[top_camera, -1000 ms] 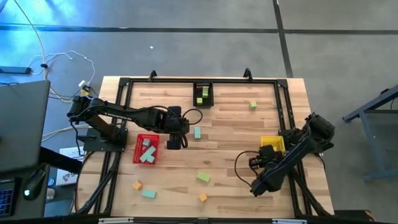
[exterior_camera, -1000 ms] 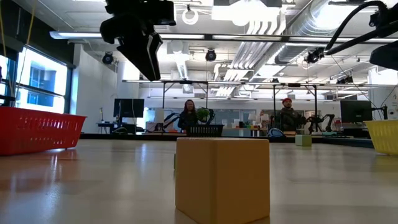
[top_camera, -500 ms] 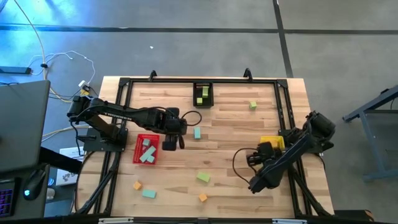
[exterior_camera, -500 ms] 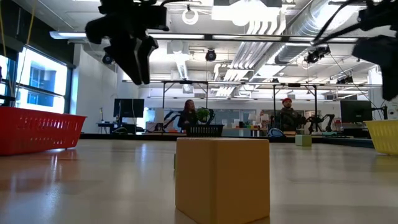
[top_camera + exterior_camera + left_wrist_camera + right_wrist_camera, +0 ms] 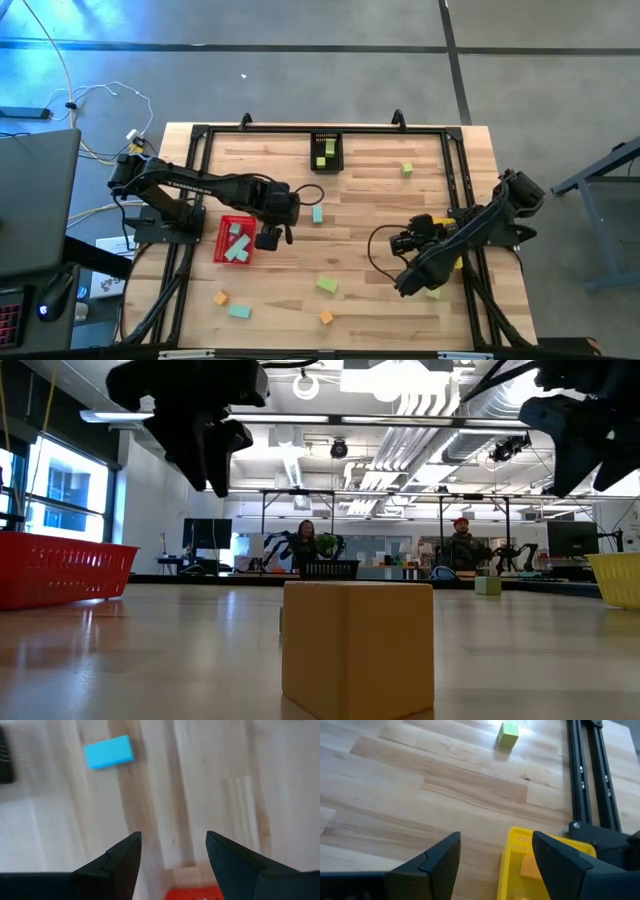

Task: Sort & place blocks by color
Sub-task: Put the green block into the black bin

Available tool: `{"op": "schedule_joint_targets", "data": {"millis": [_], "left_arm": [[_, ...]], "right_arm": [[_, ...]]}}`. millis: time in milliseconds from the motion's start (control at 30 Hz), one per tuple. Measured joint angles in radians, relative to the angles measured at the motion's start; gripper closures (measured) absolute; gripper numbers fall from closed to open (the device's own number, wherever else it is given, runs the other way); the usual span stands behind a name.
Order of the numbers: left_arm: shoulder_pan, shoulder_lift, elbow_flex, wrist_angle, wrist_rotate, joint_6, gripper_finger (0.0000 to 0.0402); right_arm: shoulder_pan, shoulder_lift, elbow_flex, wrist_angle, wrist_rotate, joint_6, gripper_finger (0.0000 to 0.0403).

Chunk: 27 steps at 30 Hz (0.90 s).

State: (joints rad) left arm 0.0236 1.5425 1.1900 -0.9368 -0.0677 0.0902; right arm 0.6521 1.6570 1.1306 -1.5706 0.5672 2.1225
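My left gripper (image 5: 268,238) hangs open above the table beside the red bin (image 5: 236,241), which holds mint-teal blocks. In its wrist view the open fingers (image 5: 173,842) point down at bare wood, with a teal block (image 5: 109,752) beyond them. My right gripper (image 5: 406,242) is open and empty in the air beside the yellow bin (image 5: 512,851), in which an orange block (image 5: 530,867) lies. Loose on the table are a teal block (image 5: 317,214), green blocks (image 5: 407,169) (image 5: 327,285), orange blocks (image 5: 326,317) (image 5: 221,298) and another teal one (image 5: 239,311).
A black bin (image 5: 326,152) with green blocks stands at the far edge. A black frame rail (image 5: 590,775) runs along the table's right side. In the low view an orange block (image 5: 358,648) sits close in front, with both grippers (image 5: 205,430) (image 5: 585,430) high above the table.
My left gripper has tipped more steeply down, and its fingers have swung toward the red bin and the near edge. My right gripper has risen and swung toward the far edge beside the yellow bin, turning as it went.
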Motion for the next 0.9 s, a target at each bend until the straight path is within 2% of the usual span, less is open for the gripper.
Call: {"op": "schedule_joint_targets", "data": {"millis": [267, 500, 733, 900], "left_arm": [[-0.05, -0.007, -0.038, -0.007, 0.079, 0.0, 0.0195], [-0.105, -0.034, -0.098, 0.007, 0.101, -0.034, 0.0195], [-0.15, -0.075, -0.136, 0.002, 0.099, -0.045, 0.0195], [-0.174, -0.15, -0.152, 0.005, 0.092, -0.047, 0.0195]], "right_arm": [[-0.063, -0.004, 0.093, 0.0, 0.003, -0.212, 0.0171], [-0.143, -0.004, 0.227, 0.0, 0.108, -0.426, 0.0171], [-0.303, -0.004, 0.331, 0.0, 0.115, -0.702, 0.0171], [-0.462, -0.004, 0.374, 0.0, 0.047, -0.87, 0.0171]]}}
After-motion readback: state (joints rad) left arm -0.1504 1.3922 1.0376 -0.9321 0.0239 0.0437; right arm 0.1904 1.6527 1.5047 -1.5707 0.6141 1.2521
